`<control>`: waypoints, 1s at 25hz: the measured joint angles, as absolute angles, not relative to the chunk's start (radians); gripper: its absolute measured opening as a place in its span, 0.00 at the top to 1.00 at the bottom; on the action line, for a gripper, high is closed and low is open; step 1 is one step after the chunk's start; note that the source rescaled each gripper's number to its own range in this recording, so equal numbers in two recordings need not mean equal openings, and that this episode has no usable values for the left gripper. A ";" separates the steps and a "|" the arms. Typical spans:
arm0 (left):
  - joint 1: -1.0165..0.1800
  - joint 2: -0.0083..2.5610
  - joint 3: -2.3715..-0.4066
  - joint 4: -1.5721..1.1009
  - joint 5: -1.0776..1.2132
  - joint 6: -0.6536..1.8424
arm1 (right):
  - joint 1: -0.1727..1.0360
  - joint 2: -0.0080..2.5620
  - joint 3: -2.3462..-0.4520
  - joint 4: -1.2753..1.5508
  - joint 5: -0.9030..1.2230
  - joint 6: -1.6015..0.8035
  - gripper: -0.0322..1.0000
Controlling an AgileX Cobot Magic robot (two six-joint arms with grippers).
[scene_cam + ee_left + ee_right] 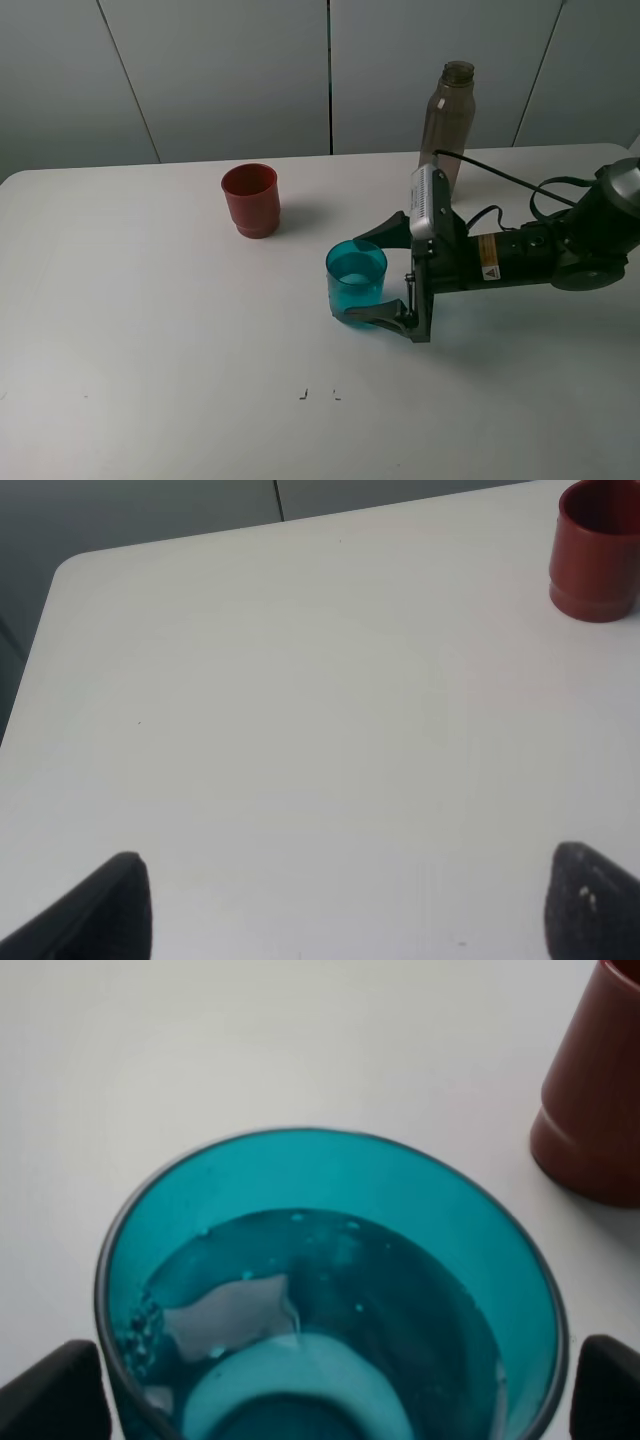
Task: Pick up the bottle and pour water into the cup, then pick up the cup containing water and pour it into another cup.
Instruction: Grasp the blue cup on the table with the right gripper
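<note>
One smooth, tapered teal cup [357, 285] of translucent plastic, with water seen inside, is stood upright on the matte white table [150, 320]. It is flanked by the widely spread jaws of the right gripper [352, 278]. One opaque red-brown cup [250, 200] with a stepped base is set apart, farther back. One slim smoky bottle [450, 120] is stood behind the arm. The jaws of the left gripper [352, 880] are held wide apart over the table.

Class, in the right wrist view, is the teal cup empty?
No, water stands in the teal cup, reaching partway up its wall.
</note>
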State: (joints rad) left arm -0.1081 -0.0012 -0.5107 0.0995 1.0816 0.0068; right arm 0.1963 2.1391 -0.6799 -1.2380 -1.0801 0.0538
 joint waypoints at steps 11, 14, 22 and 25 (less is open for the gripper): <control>-0.108 -0.001 -0.511 0.099 1.082 0.007 | 0.196 2.139 -0.680 -1.238 -1.087 0.211 0.00; -0.108 -0.001 -0.511 0.099 1.082 0.007 | 0.196 2.139 -0.680 -1.248 -1.087 0.238 0.00; -0.108 -0.001 -0.511 0.099 1.082 0.000 | 0.196 2.091 -0.680 -1.276 -1.080 0.295 0.00; -0.108 -0.001 -0.511 0.099 1.082 0.000 | 0.196 2.073 -0.680 -1.304 -1.069 0.322 0.00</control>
State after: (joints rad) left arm -0.1081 -0.0012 -0.5107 0.0995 1.0816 0.0000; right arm 0.1963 2.0725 -0.6799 -1.3043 -1.0695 0.3216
